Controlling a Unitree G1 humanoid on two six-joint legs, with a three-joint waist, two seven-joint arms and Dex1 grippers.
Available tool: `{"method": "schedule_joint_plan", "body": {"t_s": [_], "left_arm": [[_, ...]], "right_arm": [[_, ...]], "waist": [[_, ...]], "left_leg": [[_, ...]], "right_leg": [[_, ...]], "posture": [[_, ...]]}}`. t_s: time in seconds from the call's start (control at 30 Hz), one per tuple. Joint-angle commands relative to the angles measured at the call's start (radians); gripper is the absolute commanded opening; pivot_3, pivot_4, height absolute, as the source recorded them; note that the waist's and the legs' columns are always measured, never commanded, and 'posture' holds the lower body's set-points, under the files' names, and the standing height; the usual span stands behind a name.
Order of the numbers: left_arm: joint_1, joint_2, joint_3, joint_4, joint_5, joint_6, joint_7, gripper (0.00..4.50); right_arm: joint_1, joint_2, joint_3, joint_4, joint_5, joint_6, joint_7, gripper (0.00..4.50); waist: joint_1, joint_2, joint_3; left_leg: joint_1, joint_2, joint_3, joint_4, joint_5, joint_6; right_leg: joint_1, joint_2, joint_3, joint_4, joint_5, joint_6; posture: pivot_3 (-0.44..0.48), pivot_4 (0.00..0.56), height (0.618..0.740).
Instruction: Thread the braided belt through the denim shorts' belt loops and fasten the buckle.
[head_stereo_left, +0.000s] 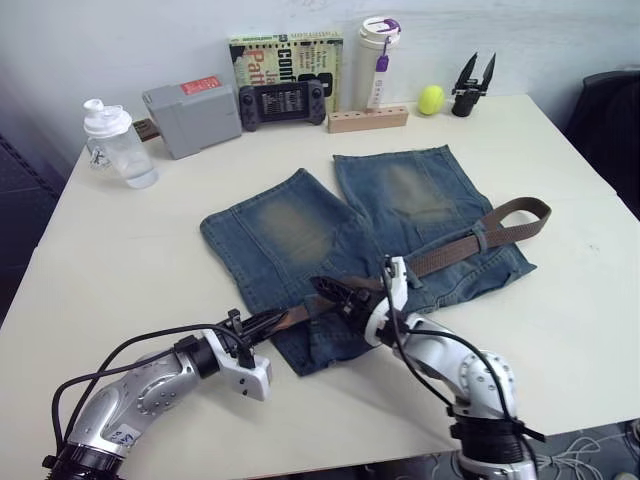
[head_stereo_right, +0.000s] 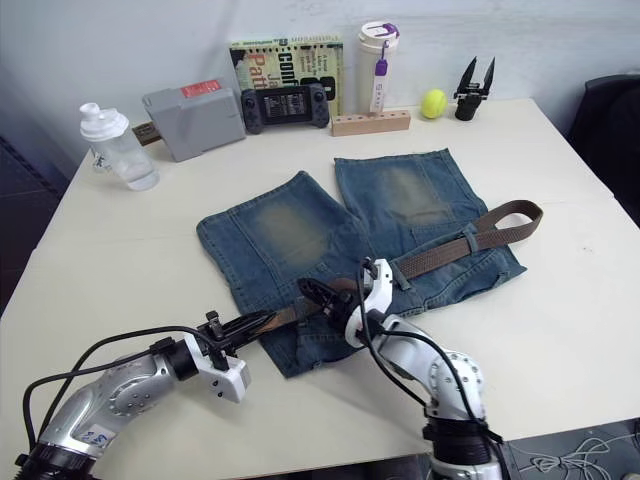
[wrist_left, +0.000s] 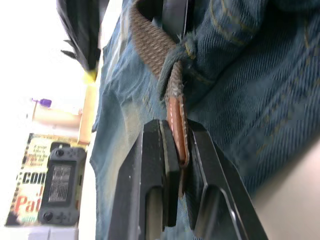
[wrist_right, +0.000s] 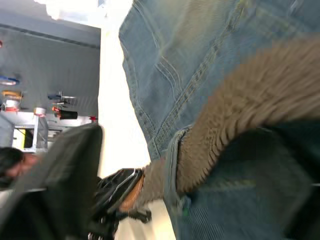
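Shorts of denim (head_stereo_left: 370, 235) lie mid-table, braided belt (head_stereo_left: 470, 240) along the waistband toward the right edge. Left wrist view: left gripper (wrist_left: 180, 160) pinches the belt's tip beside a belt loop (wrist_left: 175, 65). Right wrist view: right gripper's opening can't be judged; the belt passes close by.

1. The denim shorts (head_stereo_left: 340, 250) lie flat on the table, faded blue with yellowish worn patches on both legs, waistband nearest, legs pointing far.
2. The braided belt (head_stereo_left: 470, 246) (brown, woven) runs along the waistband under a belt loop (head_stereo_left: 481, 238), its right end curled into a loop.
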Motion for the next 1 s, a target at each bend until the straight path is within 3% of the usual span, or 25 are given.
{"method": "schedule_joint_plan", "body": {"t_s": [0.03,0.13,0.3,0.47,0.6,0.77,0.9,1.0], "left_arm": [[0.023,0.022,0.012,0.018,0.023,0.006,0.009,0.0],[0.027,0.028,0.015,0.019,0.019,-0.003,0.022,0.0],[0.035,0.029,0.009,0.02,0.021,-0.012,0.042,0.0],[0.043,0.032,0.013,0.017,0.022,-0.016,0.056,0.0],[0.07,0.05,0.029,0.016,0.016,-0.045,0.077,0.0],[0.183,0.154,0.125,0.062,0.006,-0.163,0.139,0.0],[0.331,0.321,0.268,0.313,0.09,-0.358,0.323,0.0],[0.384,0.431,0.293,0.509,0.203,-0.428,0.5,0.0]], "right_arm": [[0.011,-0.158,-0.042,-0.159,0.11,0.044,0.087,4.47],[0.032,-0.298,-0.068,-0.24,0.085,0.062,0.193,4.47],[0.042,-0.478,0.029,-0.336,-0.233,0.069,0.376,2.32],[0.061,-0.538,0.173,-0.295,-0.593,-0.013,0.455,0.14],[0.063,-0.542,0.256,-0.235,-0.8,-0.06,0.501,0.05],[0.081,-0.491,0.276,-0.189,-0.868,-0.031,0.523,0.05],[0.073,-0.442,0.274,-0.179,-0.885,-0.006,0.534,0.05],[0.064,-0.416,0.271,-0.177,-0.901,0.008,0.544,0.05]], "waist": [[0.0,0.001,0.001],[0.001,0.002,0.001],[0.001,0.0,0.003],[0.001,-0.003,0.005],[0.0,-0.005,0.006],[-0.004,-0.009,0.005],[-0.01,-0.013,0.004],[-0.013,-0.012,0.004]], "left_leg": [[0.0,0.0,0.0,0.0,0.0,0.0],[0.0,0.0,0.001,0.0,-0.001,0.001],[0.0,0.0,0.001,0.0,-0.001,0.001],[0.0,-0.001,0.001,0.0,-0.001,0.001],[0.0,-0.002,0.001,0.0,-0.001,0.001],[0.002,0.001,0.001,0.0,-0.001,0.001],[0.004,0.002,0.001,0.0,-0.002,-0.001],[0.009,0.002,0.003,-0.004,-0.002,0.0]], "right_leg": [[0.0,0.0,0.0,0.0,0.0,0.0],[0.0,-0.001,-0.002,-0.001,0.0,0.0],[0.0,0.0,-0.003,-0.001,0.0,0.0],[0.0,-0.001,-0.005,-0.002,0.0,0.0],[0.0,0.0,-0.006,-0.002,0.0,0.001],[0.001,0.0,-0.007,-0.002,0.0,0.0],[0.002,0.0,-0.007,-0.001,-0.001,-0.001],[0.003,-0.001,-0.009,0.0,-0.002,-0.003]], "posture": [[0.0,0.15,0.731],[0.0,0.15,0.731],[0.0,0.15,0.731],[0.0,0.15,0.731],[0.0,0.15,0.731],[0.0,0.15,0.731],[0.0,0.15,0.731],[0.0,0.15,0.731]]}}
